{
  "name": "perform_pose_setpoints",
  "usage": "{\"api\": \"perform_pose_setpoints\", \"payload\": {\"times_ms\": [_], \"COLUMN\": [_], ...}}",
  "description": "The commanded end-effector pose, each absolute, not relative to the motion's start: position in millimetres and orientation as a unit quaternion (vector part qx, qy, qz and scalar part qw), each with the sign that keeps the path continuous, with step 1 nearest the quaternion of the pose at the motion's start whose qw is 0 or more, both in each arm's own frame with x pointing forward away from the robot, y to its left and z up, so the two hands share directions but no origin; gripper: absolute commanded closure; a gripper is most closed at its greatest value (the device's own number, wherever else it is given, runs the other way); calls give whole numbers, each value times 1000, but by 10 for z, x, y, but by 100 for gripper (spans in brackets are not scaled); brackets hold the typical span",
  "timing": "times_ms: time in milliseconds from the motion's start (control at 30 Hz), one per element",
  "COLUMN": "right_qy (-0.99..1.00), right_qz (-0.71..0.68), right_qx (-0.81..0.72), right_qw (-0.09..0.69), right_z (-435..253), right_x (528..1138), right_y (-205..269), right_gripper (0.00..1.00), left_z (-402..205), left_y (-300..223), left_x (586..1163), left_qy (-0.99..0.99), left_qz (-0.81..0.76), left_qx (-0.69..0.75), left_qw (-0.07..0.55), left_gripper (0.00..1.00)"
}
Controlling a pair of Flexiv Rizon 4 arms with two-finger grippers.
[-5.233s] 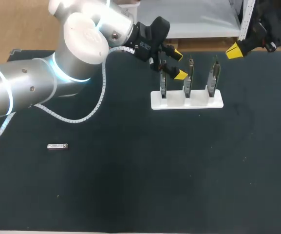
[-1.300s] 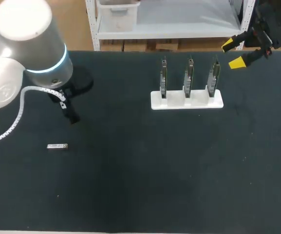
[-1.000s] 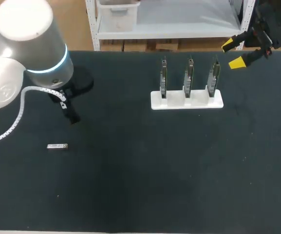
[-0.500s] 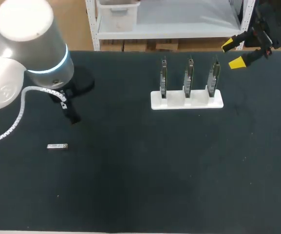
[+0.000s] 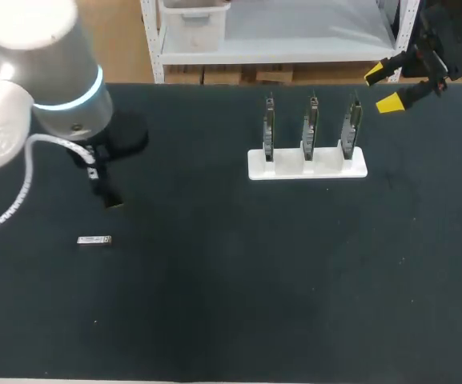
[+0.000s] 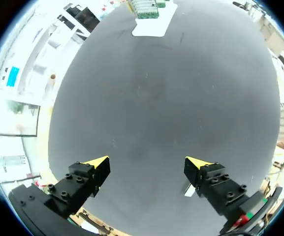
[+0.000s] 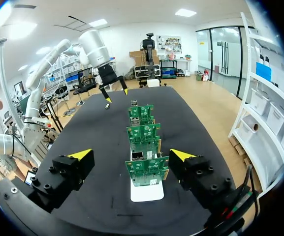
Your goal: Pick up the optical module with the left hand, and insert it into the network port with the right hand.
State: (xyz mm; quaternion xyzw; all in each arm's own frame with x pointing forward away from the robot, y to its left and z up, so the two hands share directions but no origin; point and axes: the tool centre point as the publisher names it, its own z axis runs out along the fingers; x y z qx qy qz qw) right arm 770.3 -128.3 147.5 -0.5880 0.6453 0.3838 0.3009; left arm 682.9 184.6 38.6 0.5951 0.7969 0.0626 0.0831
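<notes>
The optical module [image 5: 94,240], a small silver bar, lies flat on the dark table [image 5: 231,304] at the left. My left gripper [image 5: 107,194] hangs under its arm just behind the module, pointing down. In the left wrist view this gripper [image 6: 146,164] is open, with the module [image 6: 188,189] on the mat beside one finger. Three upright circuit boards with network ports [image 5: 310,128] stand in a white base [image 5: 307,164]. My right gripper [image 5: 384,88] is open behind and to the right of the boards. From its own wrist, the right gripper [image 7: 131,156] is lined up with the row of boards [image 7: 146,169].
The white base [image 7: 145,191] and its boards are the only obstacle on the mat. The table's back edge [image 5: 295,83] runs just behind them. My left arm's large joint [image 5: 46,64] overhangs the back left corner.
Seconds ago the left arm was by the boards; it has swung to the left side. In the last half second its gripper edged down-left toward the module. The right arm has kept still.
</notes>
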Motion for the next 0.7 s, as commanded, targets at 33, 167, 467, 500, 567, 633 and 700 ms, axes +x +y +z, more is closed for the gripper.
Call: {"api": "perform_pose_setpoints", "payload": {"times_ms": [33, 167, 467, 500, 567, 633, 700], "right_qy": [646, 646, 646, 646, 646, 646, 646], "right_qz": [382, 382, 382, 382, 382, 382, 382], "right_qx": [-588, -588, -588, -588, -588, -588, -588], "right_qw": [302, 302, 302, 302, 302, 302, 302], "right_z": [1478, 1478, 1478, 1478, 1478, 1478, 1478], "right_x": [7682, 7682, 7682, 7682, 7682, 7682, 7682], "right_y": [-1280, -1280, -1280, -1280, -1280, -1280, -1280], "right_gripper": [0, 0, 0, 0, 0, 0, 0], "left_z": [390, 350, 269, 262, 253, 262, 272], "left_y": [2063, 2255, 2496, 2505, 2534, 2555, 2570], "left_x": [6804, 6760, 6477, 6457, 6412, 6380, 6352], "left_qy": [791, 789, 783, 782, 781, 781, 779], "left_qz": [61, 74, 83, 81, 71, 67, 51], "left_qx": [603, 606, 614, 616, 619, 619, 624], "left_qw": [82, 70, 53, 52, 47, 47, 42], "left_gripper": [0, 0, 0, 0, 0, 0, 0]}}
